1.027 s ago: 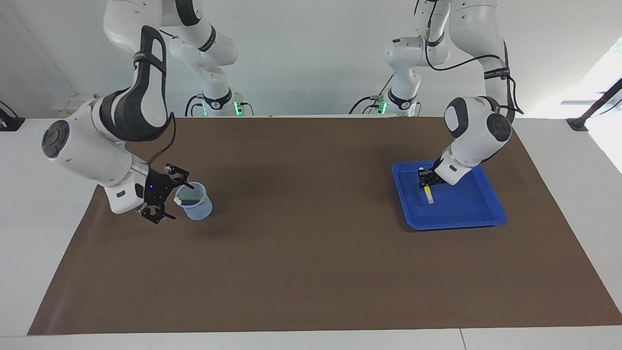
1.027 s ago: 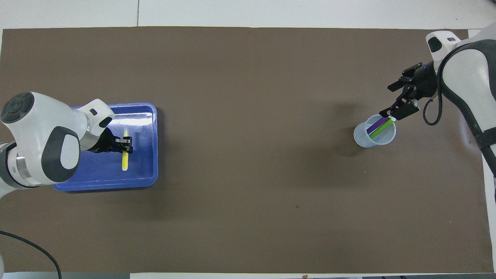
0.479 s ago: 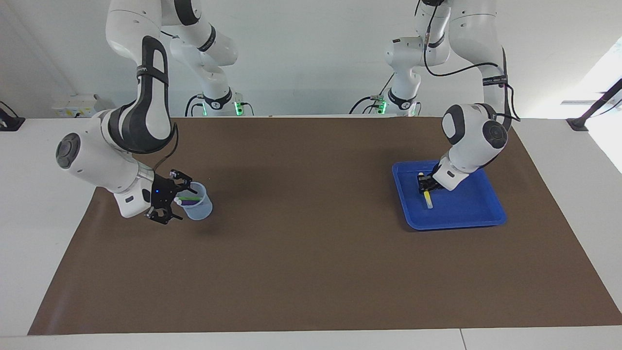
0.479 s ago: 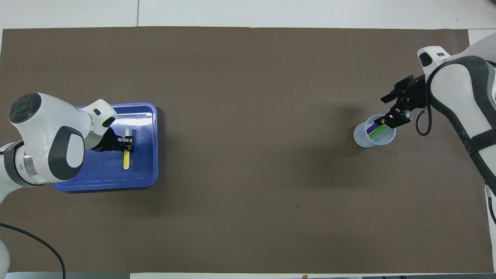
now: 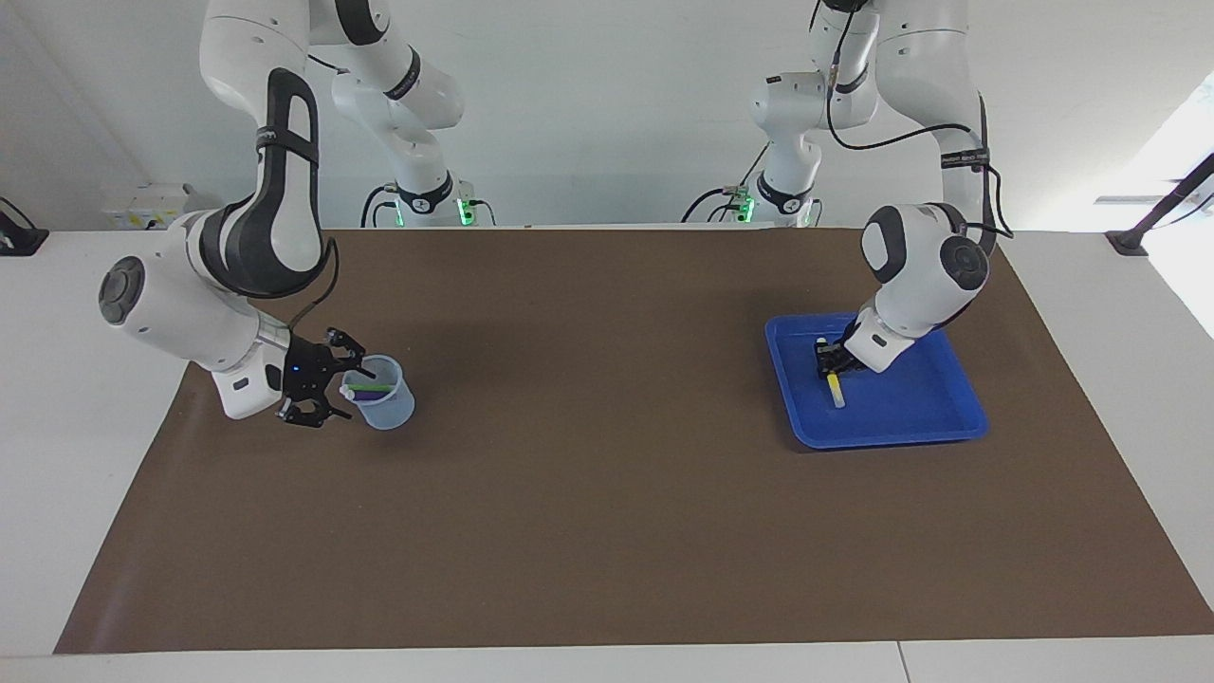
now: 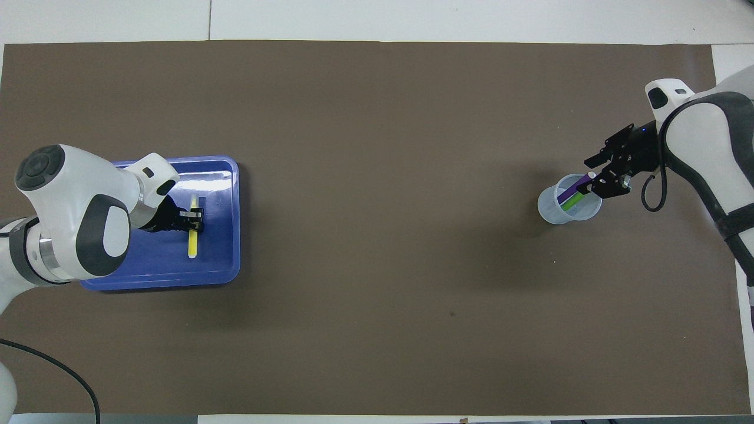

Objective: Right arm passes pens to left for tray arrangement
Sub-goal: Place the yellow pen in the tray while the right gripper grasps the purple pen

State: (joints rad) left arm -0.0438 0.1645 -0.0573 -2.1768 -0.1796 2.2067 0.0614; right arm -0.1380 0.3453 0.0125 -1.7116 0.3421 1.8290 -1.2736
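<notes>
Yellow pen (image 5: pixel 836 390) in blue tray (image 5: pixel 939 417), clamped by left end effector (image 5: pixel 829 365); right end effector (image 5: pixel 340 389) at cup (image 5: pixel 387 410) rim, grip state unclear.

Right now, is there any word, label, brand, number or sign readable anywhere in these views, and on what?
Lettering on the black band around the left arm: white characters, too small to read.
Yellow pen, blue tray, translucent cup, brown table mat: no text visible.
Nothing else carries readable writing.
</notes>
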